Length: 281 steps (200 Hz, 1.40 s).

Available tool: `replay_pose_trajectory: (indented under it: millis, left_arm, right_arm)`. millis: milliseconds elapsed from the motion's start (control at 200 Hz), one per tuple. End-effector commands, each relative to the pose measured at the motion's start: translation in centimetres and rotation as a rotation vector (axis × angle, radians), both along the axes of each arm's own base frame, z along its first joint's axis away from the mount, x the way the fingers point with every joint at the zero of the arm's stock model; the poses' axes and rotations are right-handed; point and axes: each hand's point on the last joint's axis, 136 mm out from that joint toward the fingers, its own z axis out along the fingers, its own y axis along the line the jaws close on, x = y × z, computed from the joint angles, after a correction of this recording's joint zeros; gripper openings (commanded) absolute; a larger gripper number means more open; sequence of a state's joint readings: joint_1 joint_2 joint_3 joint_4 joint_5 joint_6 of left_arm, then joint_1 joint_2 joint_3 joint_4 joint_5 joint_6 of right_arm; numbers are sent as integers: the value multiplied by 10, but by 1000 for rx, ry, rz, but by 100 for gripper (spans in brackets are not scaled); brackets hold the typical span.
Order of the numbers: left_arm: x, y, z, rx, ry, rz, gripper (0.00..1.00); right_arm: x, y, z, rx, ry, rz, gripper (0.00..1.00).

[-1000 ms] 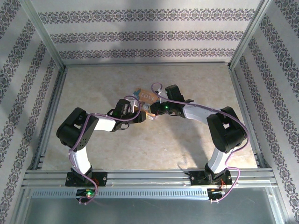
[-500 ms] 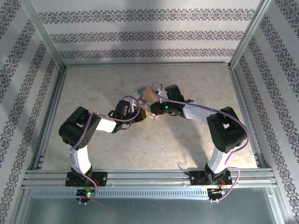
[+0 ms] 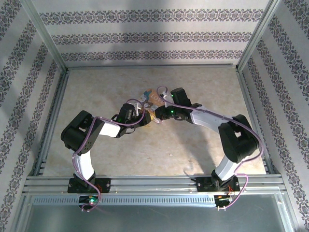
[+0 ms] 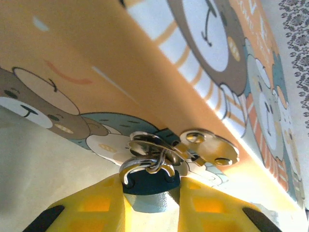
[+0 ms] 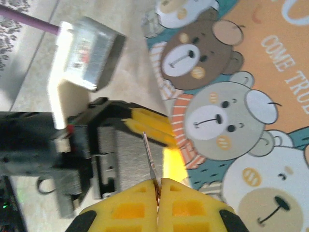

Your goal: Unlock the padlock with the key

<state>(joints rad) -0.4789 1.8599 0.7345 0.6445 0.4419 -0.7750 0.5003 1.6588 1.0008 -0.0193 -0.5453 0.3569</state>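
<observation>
My left end effector is clamped on the dark bluish body of the small padlock. The padlock's silvery shackle hangs at the metal clasp of the orange-and-teal box printed with cartoon bears. My right end effector is pinched tight on a thin silvery sliver, seen edge-on just beside the box's bear-printed face. It is the key. The beige desk spreads around the box.

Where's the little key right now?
The key sits low in the middle of the right wrist view, its end pinched in the right gripper, right beside the orange box.
</observation>
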Motion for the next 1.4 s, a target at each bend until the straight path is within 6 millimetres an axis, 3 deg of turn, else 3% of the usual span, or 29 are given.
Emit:
replay_pose_trajectory:
  millis: [0,115,290,470,770,1399]
  left_arm:
    - [1,-18,40,-98,-94,-46,23]
    - [-4,-20,43,-116,-75,-59,23]
    - [-9,-26,51,-161,-58,-75,23]
    - [-11,-31,54,-174,-52,-90,23]
    - [-11,-34,56,-178,-49,-93,23]
    - [-11,-34,53,-172,-40,-89,22]
  right_arm:
    - [-14,-8,16,-9,-67,15,0]
    - [-36,-16,8,-37,-95,40,0]
    - [-66,-25,-19,-99,-122,70,0]
    - [-81,-21,-47,-131,-132,90,0]
    - [-76,-16,-73,-126,-157,61,0]
    - [-50,-13,-69,-122,-226,-22,0]
